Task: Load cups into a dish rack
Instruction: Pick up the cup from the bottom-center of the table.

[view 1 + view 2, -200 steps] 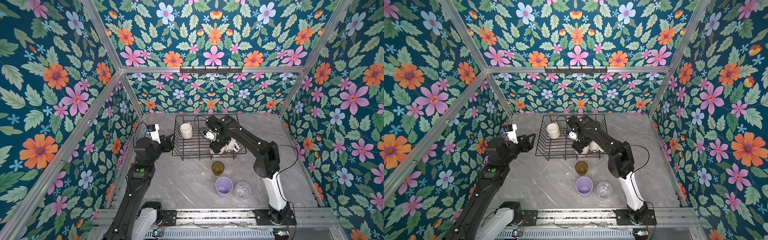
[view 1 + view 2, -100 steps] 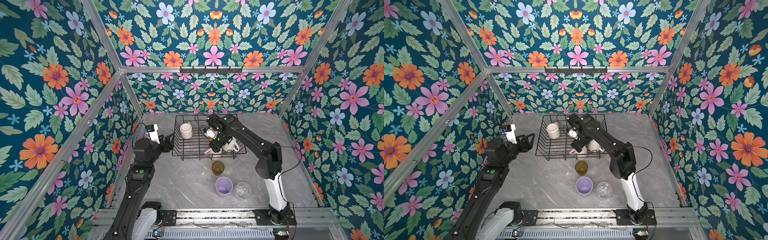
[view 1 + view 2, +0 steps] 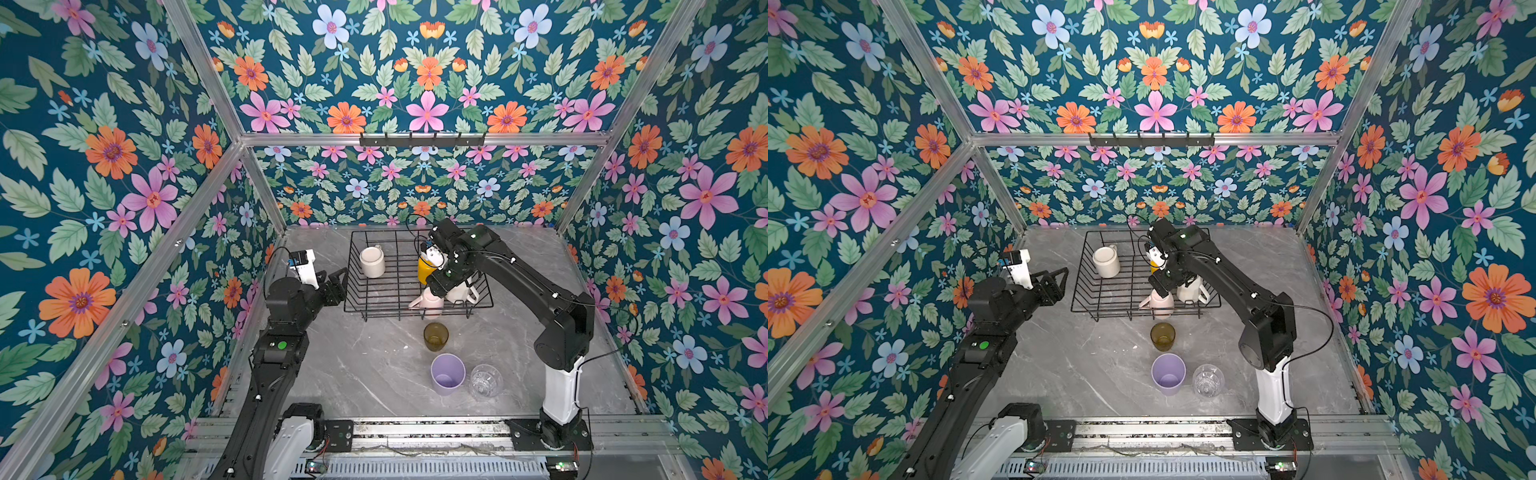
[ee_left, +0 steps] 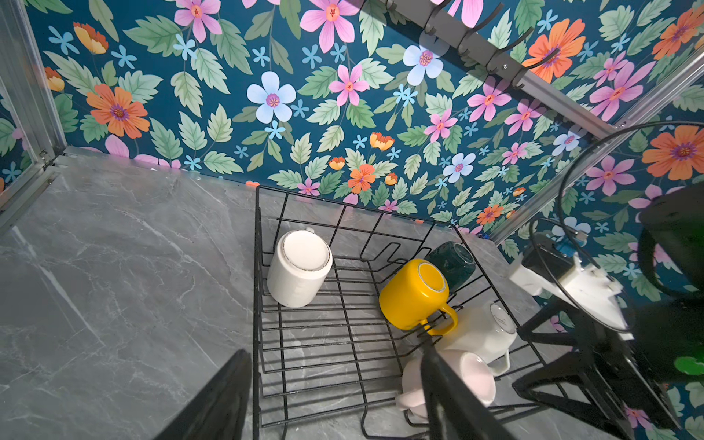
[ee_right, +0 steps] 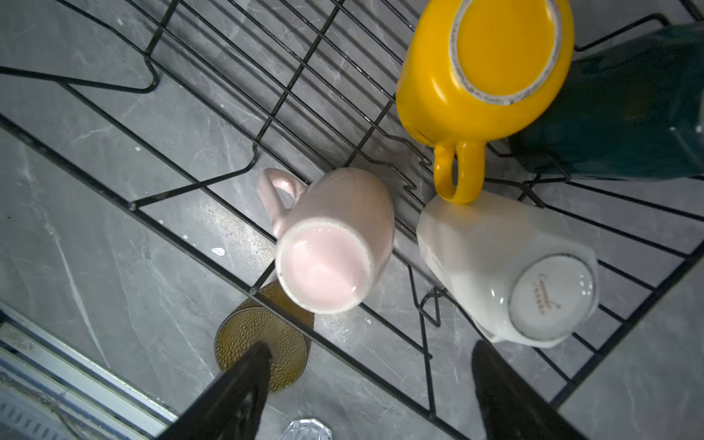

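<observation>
Above pink mug (image 5: 335, 244) (base-up): right gripper (image 5: 371, 348)

The dish rack (image 3: 399, 282) stands at the rear centre of the bench (image 3: 353, 374).

In the rack:
- The first mug (image 3: 372, 262) is at the rear left.
- The second mug (image 3: 424, 269) is right of centre.
- The third mug (image 4: 453, 263) is just behind the second, towards the rear right corner.
- The fourth mug (image 3: 430, 305) and the fifth mug (image 3: 459, 293) sit side by side at the front right, with the fifth on the right.

On the bench:
- The first glass (image 3: 435, 336) stands just before the rack's front edge.
- The tumbler (image 3: 446, 374) stands nearer the bench's front edge.
- The second glass (image 3: 485, 380) is just to the right of the tumbler.
</observation>
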Controlling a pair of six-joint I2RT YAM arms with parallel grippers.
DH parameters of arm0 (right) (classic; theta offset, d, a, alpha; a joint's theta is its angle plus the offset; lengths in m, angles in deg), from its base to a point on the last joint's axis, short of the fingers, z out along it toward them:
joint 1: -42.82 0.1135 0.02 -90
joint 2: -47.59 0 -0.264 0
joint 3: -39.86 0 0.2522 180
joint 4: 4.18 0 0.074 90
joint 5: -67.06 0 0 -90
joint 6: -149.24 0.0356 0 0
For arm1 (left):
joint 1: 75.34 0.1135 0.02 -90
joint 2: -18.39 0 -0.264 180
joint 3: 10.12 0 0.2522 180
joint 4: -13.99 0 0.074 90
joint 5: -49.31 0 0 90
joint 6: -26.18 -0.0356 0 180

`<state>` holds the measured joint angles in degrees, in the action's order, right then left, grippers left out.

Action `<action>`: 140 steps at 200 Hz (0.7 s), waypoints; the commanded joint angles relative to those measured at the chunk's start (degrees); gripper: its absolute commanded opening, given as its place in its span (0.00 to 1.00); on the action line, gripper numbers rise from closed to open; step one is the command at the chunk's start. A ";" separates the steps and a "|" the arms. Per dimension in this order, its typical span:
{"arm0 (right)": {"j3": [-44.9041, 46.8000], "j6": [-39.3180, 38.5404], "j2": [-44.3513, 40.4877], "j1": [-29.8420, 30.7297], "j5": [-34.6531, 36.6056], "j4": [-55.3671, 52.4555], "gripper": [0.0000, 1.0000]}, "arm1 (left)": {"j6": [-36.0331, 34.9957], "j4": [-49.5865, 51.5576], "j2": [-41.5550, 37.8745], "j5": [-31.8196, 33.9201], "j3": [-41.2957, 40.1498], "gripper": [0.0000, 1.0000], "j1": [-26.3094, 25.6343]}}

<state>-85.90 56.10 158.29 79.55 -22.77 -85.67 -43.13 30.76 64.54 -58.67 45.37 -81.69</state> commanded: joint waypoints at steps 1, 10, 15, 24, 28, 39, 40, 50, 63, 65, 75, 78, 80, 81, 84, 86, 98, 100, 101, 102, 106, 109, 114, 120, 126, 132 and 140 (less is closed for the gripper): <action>3.23 4.38 -3.94 -0.98 -0.77 3.73 0.82 | -0.02 0.23 -0.48 -0.26 0.70 0.71 0.11; 5.72 5.56 -6.21 -1.70 -1.99 5.62 0.82 | 0.02 1.04 -0.81 -0.61 1.03 0.71 0.13; 7.25 6.26 -7.73 -2.11 -2.57 6.71 0.82 | 0.12 1.55 -1.12 -1.02 1.15 0.71 0.13; 10.17 7.43 -10.17 -2.60 -3.10 8.71 0.82 | 0.27 2.47 -1.68 -1.85 1.62 0.71 0.18; 11.19 7.83 -11.28 -2.81 -3.19 9.47 0.82 | 0.41 2.88 -1.96 -2.21 1.67 0.71 0.12; 15.22 9.06 -14.66 -3.28 -3.68 12.21 0.83 | 0.75 3.93 -2.82 -3.16 2.02 0.71 0.18; 15.58 9.22 -14.91 -3.35 -3.77 12.46 0.83 | 0.80 4.07 -2.87 -3.27 2.03 0.71 0.19; 18.97 10.41 -18.57 -3.83 -4.37 14.23 0.83 | 1.17 5.13 -3.49 -3.91 2.15 0.71 0.11; 22.50 11.74 -21.65 -4.22 -4.39 15.07 0.82 | 1.52 6.63 -3.86 -5.11 2.47 0.71 0.11; 22.92 11.86 -22.01 -4.21 -4.32 15.08 0.82 | 1.54 6.90 -3.87 -5.34 2.52 0.71 0.11; 24.59 12.44 -23.44 -4.24 -4.05 14.87 0.82 | 2.11 7.93 -3.88 -6.58 2.48 0.70 0.11; 25.16 12.60 -23.86 -4.29 -3.96 14.74 0.82 | 2.32 8.17 -3.88 -6.96 2.42 0.69 0.11; 25.52 12.71 -24.21 -4.30 -3.88 14.69 0.82 | 2.40 8.31 -3.88 -7.26 2.37 0.69 0.11; 25.70 12.76 -24.34 -4.30 -3.87 14.66 0.82 | 2.59 8.37 -3.88 -7.39 2.33 0.69 0.11; 26.14 13.02 -24.74 -4.30 -3.79 14.65 0.82 | 2.88 8.45 -3.88 -7.87 2.18 0.69 0.11; 26.49 13.10 -25.09 -4.30 -3.77 14.58 0.82 | 3.07 8.49 -3.88 -8.22 1.98 0.69 0.11; 28.77 13.77 -26.96 -4.43 -3.59 14.92 0.82 | 4.61 8.50 -3.79 -10.27 1.03 0.66 0.03; 29.15 13.88 -27.25 -4.40 -3.59 14.97 0.82 | 4.80 8.57 -3.75 -10.66 0.95 0.66 0.02; 29.36 13.91 -27.40 -4.44 -3.64 15.02 0.82 | 4.89 8.58 -3.72 -10.84 0.88 0.66 0.02; 29.55 13.97 -27.52 -4.50 -3.66 15.09 0.82 | 4.98 8.59 -3.71 -11.02 0.84 0.65 0.02; 30.10 14.15 -28.05 -4.64 -3.76 15.23 0.82 | 5.37 8.83 -3.63 -11.65 0.57 0.65 -0.04; 30.62 14.32 -28.40 -4.78 -3.91 15.44 0.82 | 5.74 9.09 -3.55 -12.03 0.37 0.64 -0.11; 31.43 14.70 -28.89 -5.14 -4.20 15.61 0.82 | 6.43 9.14 -3.46 -12.57 0.00 0.63 -0.30; 32.26 15.12 -29.48 -5.59 -4.73 16.12 0.82 | 7.36 9.14 -3.44 -13.04 -0.54 0.62 -0.69; 33.15 15.38 -30.00 -5.98 -5.13 16.72 0.82 | 8.21 9.19 -3.44 -13.20 -1.04 0.62 -1.38; 34.04 15.69 -30.54 -6.34 -5.57 17.38 0.82 | 8.70 9.27 -3.39 -12.91 -1.35 0.62 -2.31; 34.88 16.03 -31.02 -6.79 -6.08 18.24 0.82 | 9.16 9.58 -3.28 -11.77 -1.58 0.62 -4.24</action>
<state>-53.01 69.79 128.58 73.69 -27.23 -70.80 -37.06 39.54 61.09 -68.94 44.61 -83.05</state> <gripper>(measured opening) 0.819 0.619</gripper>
